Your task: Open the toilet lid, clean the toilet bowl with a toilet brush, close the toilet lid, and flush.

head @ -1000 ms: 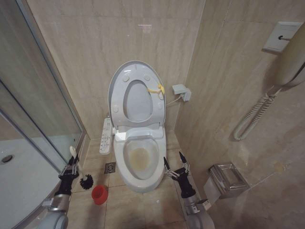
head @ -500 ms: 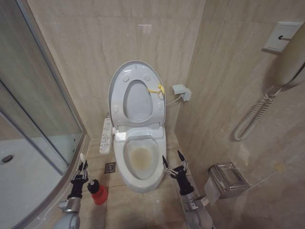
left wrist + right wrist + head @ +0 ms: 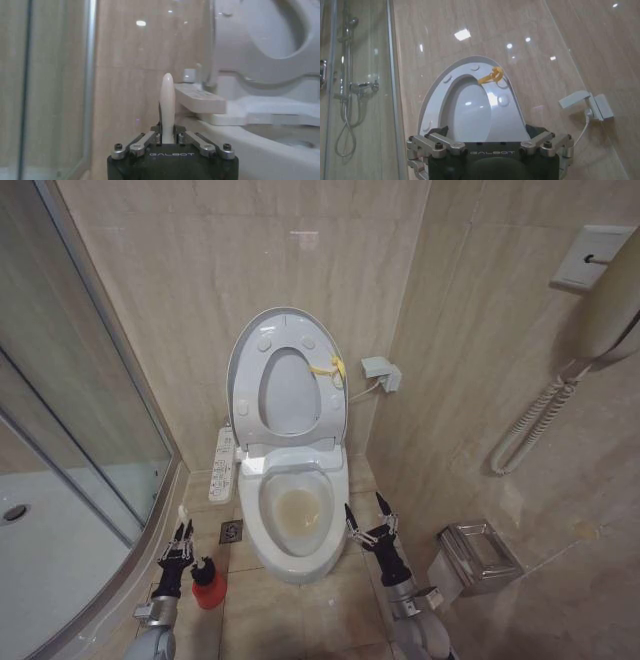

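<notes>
The toilet lid (image 3: pixel 246 365) stands raised against the back wall with the seat ring up against it, a yellow tag (image 3: pixel 330 367) at its right edge; it also faces the right wrist view as the toilet lid (image 3: pixel 434 101). Below it the toilet bowl (image 3: pixel 262 552) is uncovered and yellowish inside, with the button panel (image 3: pixel 223 463) along its left side. My left gripper (image 3: pixel 180 535) is low on the floor left of the bowl, shut on the toilet brush's white handle (image 3: pixel 167 101). The dark brush head (image 3: pixel 203 566) sits at the mouth of the red cup (image 3: pixel 209 593). My right gripper (image 3: pixel 364 516) hovers open beside the bowl's right rim, holding nothing.
A curved glass shower enclosure (image 3: pixel 90 430) closes off the left side. A floor drain (image 3: pixel 231 531) lies between cup and bowl. A metal paper holder (image 3: pixel 478 556) and a coiled cord (image 3: pixel 535 420) hang on the right wall, and a wall socket (image 3: pixel 381 370) sits beside the lid.
My left gripper carried the brush right and down, from beside the shower rail to the red cup, where the head now rests. The right gripper barely shifted.
</notes>
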